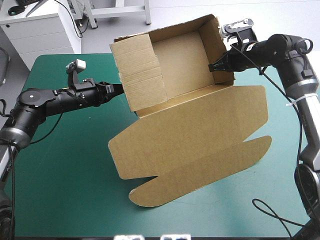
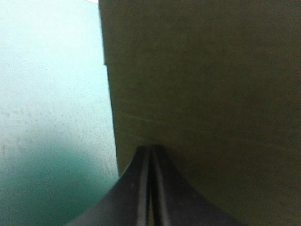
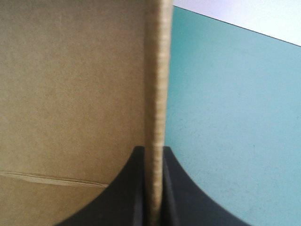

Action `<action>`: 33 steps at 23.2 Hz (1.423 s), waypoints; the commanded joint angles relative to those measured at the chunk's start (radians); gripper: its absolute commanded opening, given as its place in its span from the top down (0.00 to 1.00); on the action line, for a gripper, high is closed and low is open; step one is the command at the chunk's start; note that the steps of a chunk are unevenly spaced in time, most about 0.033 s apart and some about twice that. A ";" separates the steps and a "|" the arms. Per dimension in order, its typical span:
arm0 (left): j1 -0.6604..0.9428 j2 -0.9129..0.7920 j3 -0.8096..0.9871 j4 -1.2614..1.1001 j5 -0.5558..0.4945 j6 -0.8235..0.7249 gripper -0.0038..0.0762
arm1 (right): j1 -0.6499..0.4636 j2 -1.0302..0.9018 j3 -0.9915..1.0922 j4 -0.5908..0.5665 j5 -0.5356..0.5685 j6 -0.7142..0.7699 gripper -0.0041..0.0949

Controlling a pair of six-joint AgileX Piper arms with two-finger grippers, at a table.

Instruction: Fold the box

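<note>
The brown box (image 1: 185, 65) stands as an open tray with raised walls, tipped so that its inside faces the high view. Its lid (image 1: 200, 125) spreads flat toward the table's front, with a rounded flap (image 1: 200, 172) at the near end. My left gripper (image 1: 120, 89) is shut, its tip against the outside of the tray's left wall (image 1: 140, 75). In the left wrist view, the gripper (image 2: 150, 149) meets the board (image 2: 202, 84) face-on. My right gripper (image 1: 215, 67) is shut on the right wall. That wall's edge (image 3: 157, 70) runs between the fingers of the gripper (image 3: 153, 149).
The teal-green cover (image 1: 60, 190) shows bare to the left of the box and along the front. A narrower bare strip (image 1: 282, 165) lies to the lid's right. The tray's raised back reaches past the table's far edge.
</note>
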 commanded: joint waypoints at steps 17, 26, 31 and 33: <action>-0.006 -0.035 -0.048 -0.268 0.101 0.099 0.51 | 0.000 -0.049 -0.029 -0.021 -0.028 0.016 0.98; -0.006 -0.035 -0.048 -0.277 0.141 0.099 0.50 | 0.000 -0.046 -0.029 -0.037 -0.018 0.027 0.98; -0.006 -0.035 -0.048 -0.265 0.143 0.099 0.39 | 0.000 -0.042 -0.029 -0.037 -0.014 0.031 0.98; -0.006 -0.035 -0.048 -0.251 0.170 0.099 0.39 | 0.000 -0.041 -0.029 -0.037 -0.014 0.031 0.98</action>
